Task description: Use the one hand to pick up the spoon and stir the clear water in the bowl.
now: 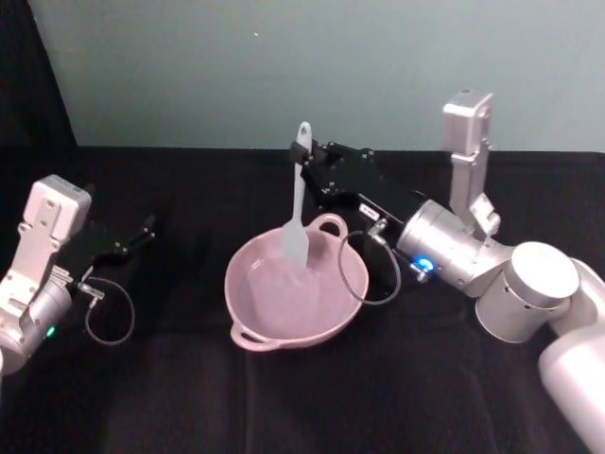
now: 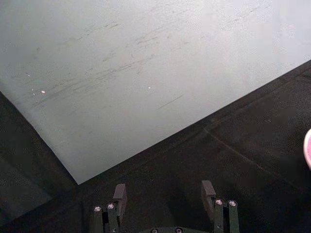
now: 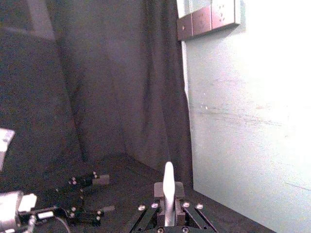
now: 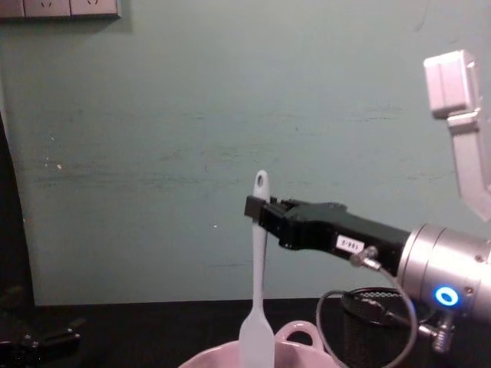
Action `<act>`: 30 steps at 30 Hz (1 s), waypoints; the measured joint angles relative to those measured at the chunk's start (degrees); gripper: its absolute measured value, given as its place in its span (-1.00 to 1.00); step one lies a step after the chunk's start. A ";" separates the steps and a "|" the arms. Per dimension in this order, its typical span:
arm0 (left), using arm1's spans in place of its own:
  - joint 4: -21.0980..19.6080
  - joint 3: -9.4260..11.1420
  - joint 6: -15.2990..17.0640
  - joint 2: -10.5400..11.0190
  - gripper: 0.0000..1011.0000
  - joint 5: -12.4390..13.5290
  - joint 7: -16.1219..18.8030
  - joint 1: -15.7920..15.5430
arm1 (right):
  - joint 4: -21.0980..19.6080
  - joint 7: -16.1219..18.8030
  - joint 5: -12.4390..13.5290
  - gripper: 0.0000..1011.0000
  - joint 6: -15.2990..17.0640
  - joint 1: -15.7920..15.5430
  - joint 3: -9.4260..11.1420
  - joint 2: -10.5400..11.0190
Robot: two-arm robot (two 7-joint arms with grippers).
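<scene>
The white spoon [image 1: 298, 203] stands nearly upright, its flat blade dipped into the pale pink bowl [image 1: 248, 322] at the middle of the black table. My right gripper [image 1: 301, 157] is shut on the upper part of the handle, just under the oval hole. From the chest view the spoon [image 4: 258, 291] hangs from the right gripper [image 4: 258, 209] down into the bowl [image 4: 295, 333]. The handle tip [image 3: 168, 182] pokes up between the jaws in the right wrist view. My left gripper [image 1: 146, 227] is held open above the table far to the left, apart from the bowl, its fingers [image 2: 119, 196] spread.
A black wire-mesh cup [image 4: 368, 326] stands behind the right arm's wrist. A dark cable [image 1: 364, 274] loops from the right wrist over the bowl's right rim. A pale green wall [image 1: 312, 66] closes the table's far side.
</scene>
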 joint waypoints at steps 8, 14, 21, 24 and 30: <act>0.00 0.00 0.00 0.00 1.00 0.00 0.00 0.00 | -7.59 -0.49 4.01 -0.77 5.00 -2.87 1.75 2.55; 0.00 0.00 0.00 0.00 1.00 0.00 0.00 0.00 | -13.09 -4.09 6.34 -0.77 9.67 -4.64 3.03 4.47; 0.00 0.00 0.00 0.00 1.00 0.00 0.00 0.00 | -16.38 -6.60 10.76 -0.77 15.18 -5.27 4.74 6.02; 0.00 0.00 0.00 0.00 1.00 0.00 0.00 0.00 | -17.58 -7.62 12.69 -0.77 17.05 -5.53 5.56 6.59; 0.00 0.00 0.00 0.00 1.00 0.00 0.00 0.00 | -19.87 -9.62 15.51 -0.77 19.85 -5.91 6.67 7.85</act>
